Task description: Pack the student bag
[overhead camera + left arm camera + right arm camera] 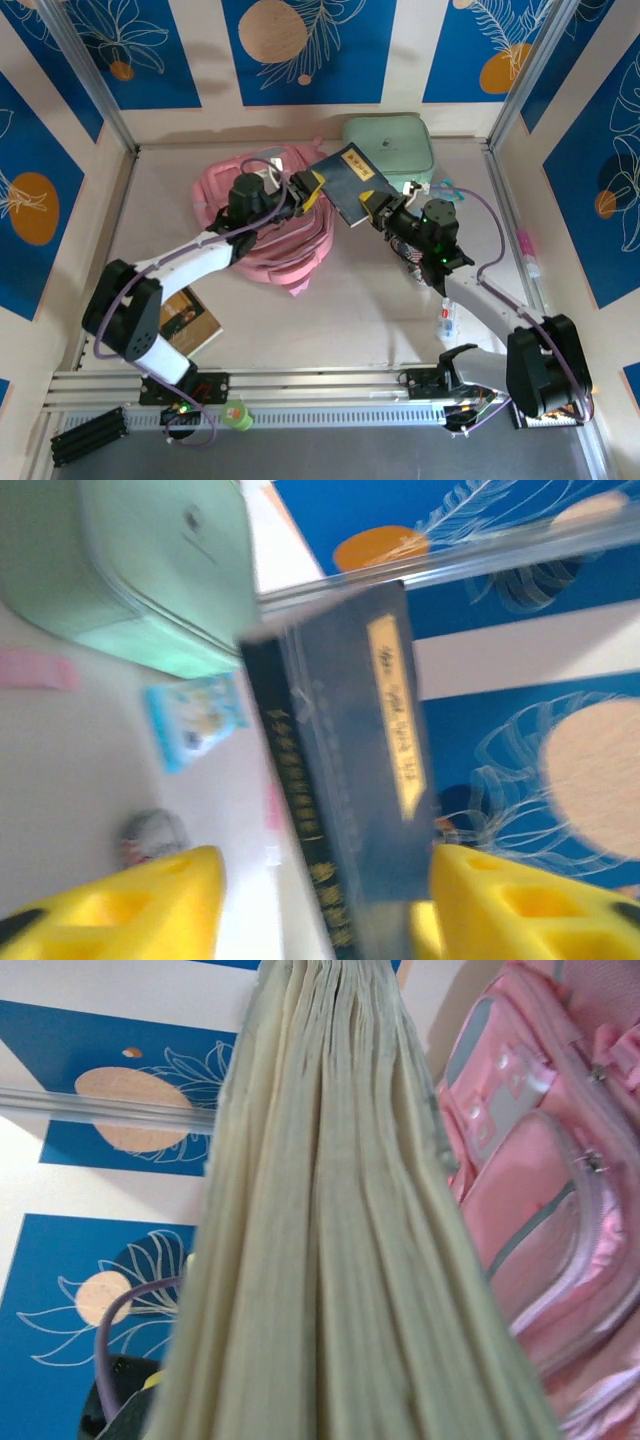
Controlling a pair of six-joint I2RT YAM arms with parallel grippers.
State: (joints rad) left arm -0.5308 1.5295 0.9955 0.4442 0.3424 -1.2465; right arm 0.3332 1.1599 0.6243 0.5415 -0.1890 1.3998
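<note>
Pink fabric student bag [290, 245]: lies flat on the table [350, 300], left of centre toward the back, with the left arm crossing above it. Can't tell if the main zip is open. In the right wrist view its front pockets [540, 1190] sit just beside the book.
Left gripper [312, 190]: yellow fingers [130, 905] are spread wide either side of the book's spine. There's a clear gap on one side; the other may touch, can't tell. Judged not to be carrying the load.
Dark blue book [345, 180]: off the table and tilted, spanning both grippers near the bag's right edge. Reads as a handover pose, so the book can be re-aimed at the bag. Its page edge [330, 1240] is right up against the right wrist camera.
Right gripper [372, 208]: at the book's near-right corner. Its fingers are hidden, but with the book aloft and the left jaws apart, I judge it pinched on the book.
Mint-green zip case [390, 145]: by the back wall behind the book, untouched.
</note>
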